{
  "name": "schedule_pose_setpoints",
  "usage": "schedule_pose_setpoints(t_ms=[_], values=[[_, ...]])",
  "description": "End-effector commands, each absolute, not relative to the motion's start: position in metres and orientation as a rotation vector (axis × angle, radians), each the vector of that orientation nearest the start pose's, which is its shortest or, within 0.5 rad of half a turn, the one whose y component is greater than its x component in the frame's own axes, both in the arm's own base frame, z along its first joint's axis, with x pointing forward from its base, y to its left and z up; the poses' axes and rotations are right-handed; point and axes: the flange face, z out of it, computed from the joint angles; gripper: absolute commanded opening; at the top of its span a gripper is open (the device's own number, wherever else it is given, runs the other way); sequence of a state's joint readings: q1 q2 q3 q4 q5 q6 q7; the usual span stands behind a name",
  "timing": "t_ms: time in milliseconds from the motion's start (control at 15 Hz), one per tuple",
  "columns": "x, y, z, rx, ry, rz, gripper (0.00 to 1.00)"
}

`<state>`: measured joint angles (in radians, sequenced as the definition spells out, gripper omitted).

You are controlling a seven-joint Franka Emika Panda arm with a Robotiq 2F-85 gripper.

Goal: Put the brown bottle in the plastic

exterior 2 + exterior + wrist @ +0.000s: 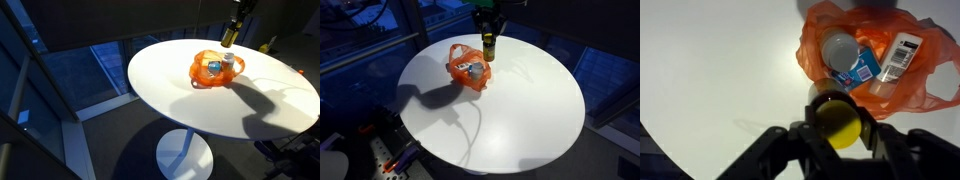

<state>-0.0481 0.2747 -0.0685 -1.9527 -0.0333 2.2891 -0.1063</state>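
Observation:
The brown bottle point(488, 46) has a yellow cap point(837, 123). My gripper point(837, 128) is shut on it and holds it upright above the white round table, just beside the orange plastic bag point(467, 68). The bag lies open on the table and also shows in an exterior view point(212, 70) and in the wrist view point(880, 60). Inside it lie a white-capped bottle point(840, 50), a blue packet and a white packet point(902, 55). In an exterior view the bottle point(229, 37) hangs past the bag's far edge.
The white round table point(520, 110) stands by dark glass walls. A metal plate with orange and purple clamps is beside it. The arm's shadow point(430, 95) falls across the tabletop.

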Motion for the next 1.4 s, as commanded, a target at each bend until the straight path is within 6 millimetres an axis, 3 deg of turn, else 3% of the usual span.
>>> schedule_pose_setpoints(t_ms=[0, 467, 933, 1333], values=[[0.593, -0.052, 0.358, -3.196, -0.083, -0.153, 0.19], [0.575, -0.024, 0.355, -3.190, -0.173, -0.125, 0.19], [0.571, -0.004, 0.320, -3.173, -0.245, -0.030, 0.19], [0.569, -0.004, 0.289, -3.161, -0.267, 0.065, 0.19]])
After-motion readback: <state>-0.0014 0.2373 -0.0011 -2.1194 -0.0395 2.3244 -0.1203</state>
